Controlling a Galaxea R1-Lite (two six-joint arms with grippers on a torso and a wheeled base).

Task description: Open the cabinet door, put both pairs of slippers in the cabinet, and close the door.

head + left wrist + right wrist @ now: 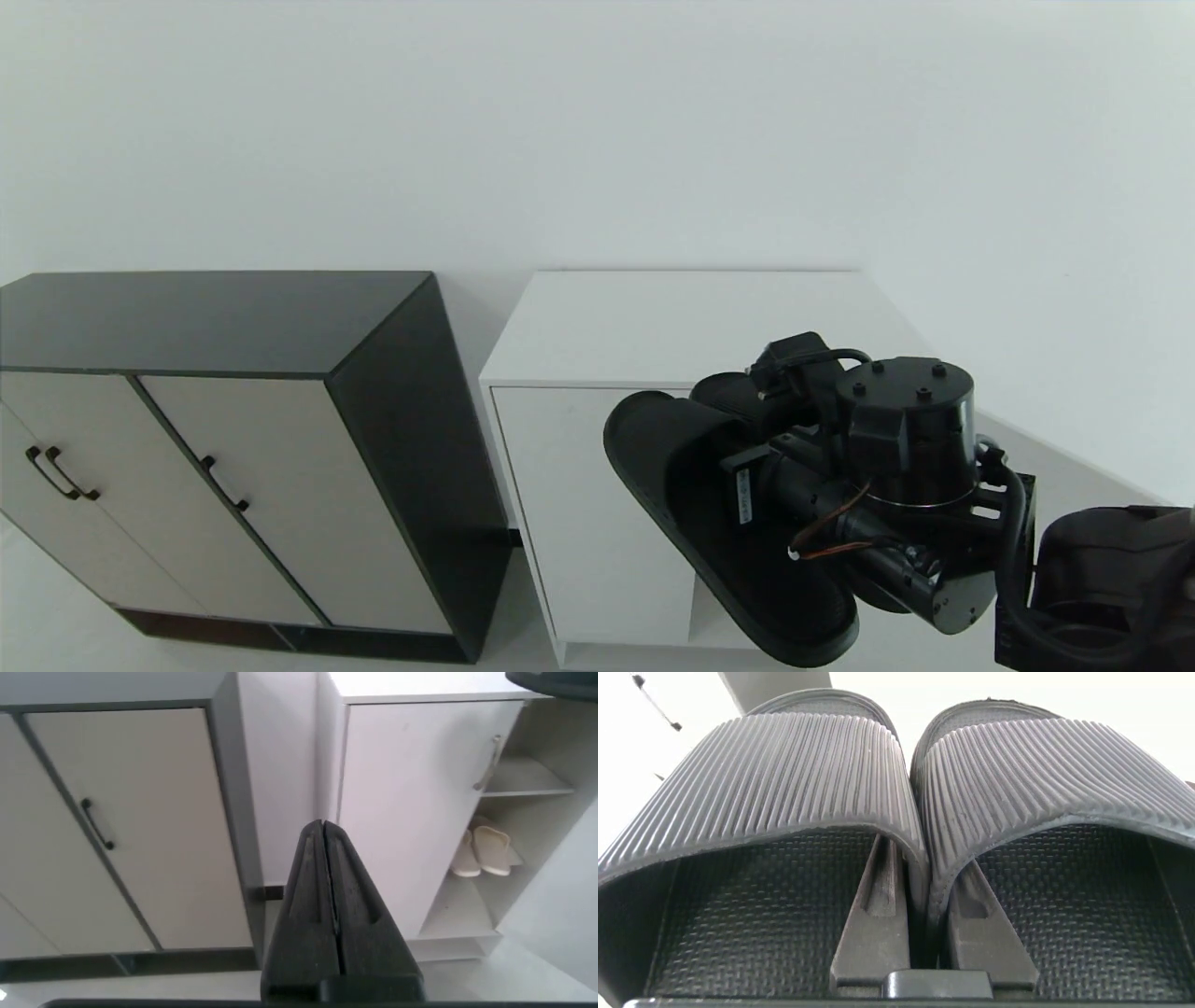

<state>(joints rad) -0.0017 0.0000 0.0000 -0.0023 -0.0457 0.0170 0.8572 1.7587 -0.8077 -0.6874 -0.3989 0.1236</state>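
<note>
A pair of black slippers point(695, 504) hangs in the air in front of the white cabinet point(653, 327), soles side by side. My right gripper point(920, 873) is shut on them, with one finger point(876, 905) inside each slipper, pinching the two inner strap edges point(920, 812) together. The white cabinet's door point(420, 812) is closed. A pair of cream slippers point(486, 849) lies on a lower shelf in the open section beside it. My left gripper point(322, 835) is shut with nothing in it, held low in front of the gap between the two cabinets.
A black cabinet point(224, 317) with beige doors point(280, 495) and dark handles stands left of the white one, doors closed. A narrow gap point(467, 373) separates the two cabinets. A plain white wall runs behind, and pale floor lies to the right.
</note>
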